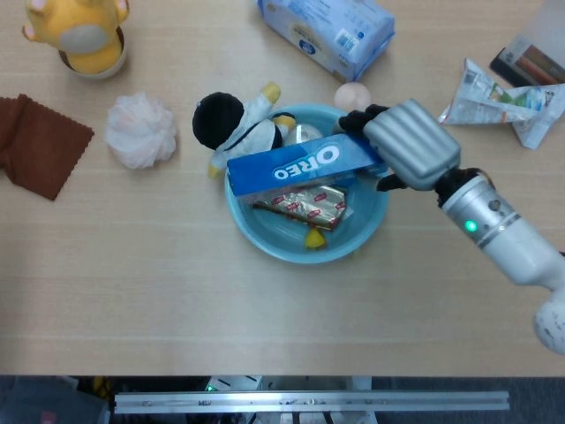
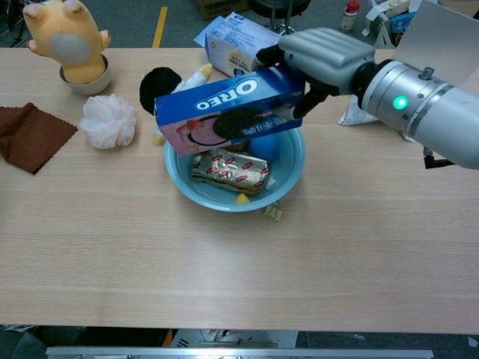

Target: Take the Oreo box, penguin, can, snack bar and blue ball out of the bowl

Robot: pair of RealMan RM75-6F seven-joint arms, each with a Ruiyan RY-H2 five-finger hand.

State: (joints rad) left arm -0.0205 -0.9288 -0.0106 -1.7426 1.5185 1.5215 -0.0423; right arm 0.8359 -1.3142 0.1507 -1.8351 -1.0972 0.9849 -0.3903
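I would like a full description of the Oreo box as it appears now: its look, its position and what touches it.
The Oreo box is a long blue carton with white "OREO" lettering on one side and a pink face showing a dark cookie. It looks like printed cardboard, closed and undamaged. It is lifted above the light blue bowl, lying lengthwise and slightly tilted. The right robot hand holds it at one end. In the head view it overlaps the penguin; contact there is unclear.

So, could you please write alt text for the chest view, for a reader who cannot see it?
The right robot hand holds the blue Oreo box by one end, lifted above a light blue bowl. A snack bar and the blue ball lie in the bowl, and the penguin leans on its far rim.
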